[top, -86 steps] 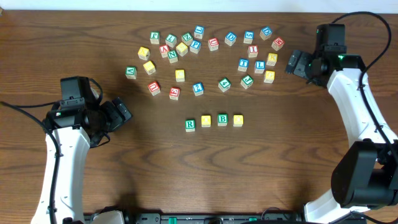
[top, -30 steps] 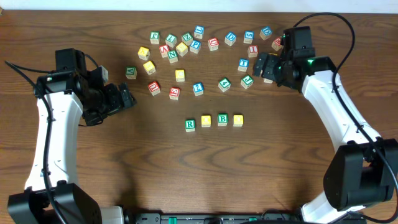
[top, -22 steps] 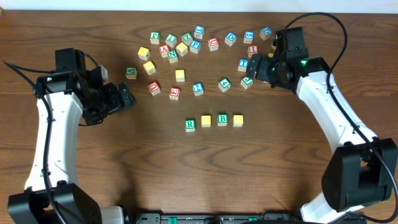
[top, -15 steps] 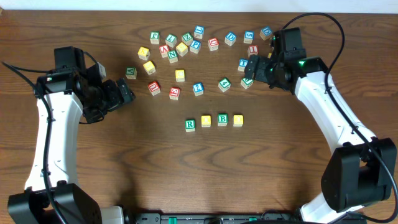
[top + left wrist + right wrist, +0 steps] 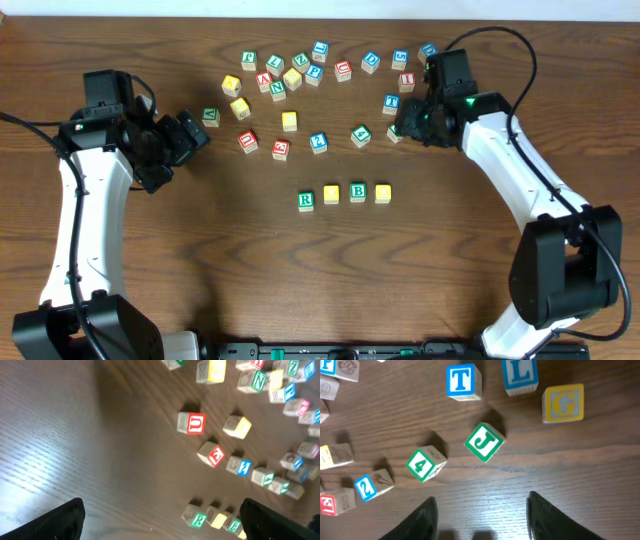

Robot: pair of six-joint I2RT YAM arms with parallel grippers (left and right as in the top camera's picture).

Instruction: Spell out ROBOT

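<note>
The right gripper (image 5: 481, 507) hangs with jaws apart and empty. The blue T cube (image 5: 463, 381) lies just ahead of it, beyond a green J cube (image 5: 484, 441). The left gripper (image 5: 161, 507) is spread wide, empty.

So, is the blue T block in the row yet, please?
Out: the T block sits beside the L block, apart from the four-block row.

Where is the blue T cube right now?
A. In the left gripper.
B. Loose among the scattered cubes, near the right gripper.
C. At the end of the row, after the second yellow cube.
B: the blue T cube sits loose beside the blue L cube, ahead of the right gripper, which is open and empty; the row ends at a yellow cube.
</note>
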